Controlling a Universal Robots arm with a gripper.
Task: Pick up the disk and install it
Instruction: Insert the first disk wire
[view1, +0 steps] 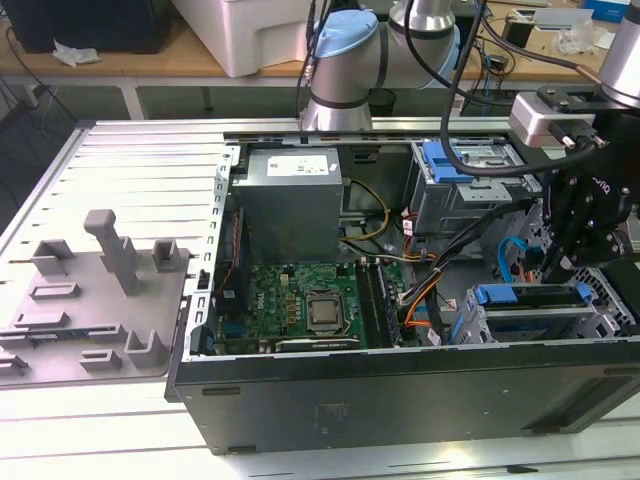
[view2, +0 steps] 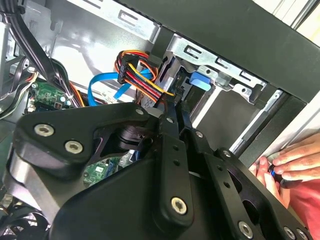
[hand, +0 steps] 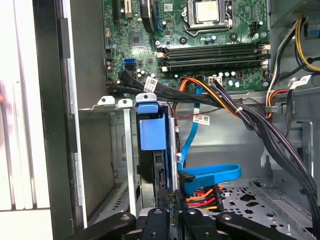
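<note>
The disk (view1: 530, 296), in its blue plastic carrier, sits edge-up in the drive cage at the front corner of the open computer case, on the exterior view's right. In the first wrist view the disk (hand: 151, 145) stands in its slot between the cage's metal walls, and its blue tab (view2: 200, 80) shows in the second wrist view. My gripper (view1: 557, 266) hangs just above the cage. Its fingers are nearly shut, and the gripper (hand: 171, 199) is at the disk's end, on the power plug with coloured wires. The gripper (view2: 170, 107) holds that plug.
A blue data cable (hand: 210, 175) and a black wire bundle (hand: 260, 125) run close beside the cage. The motherboard (view1: 310, 305) and a grey power supply (view1: 292, 200) fill the case's middle. A person's hand (view2: 292, 162) rests at the case's outer edge. A grey fixture (view1: 110, 260) lies outside, on the exterior view's left.
</note>
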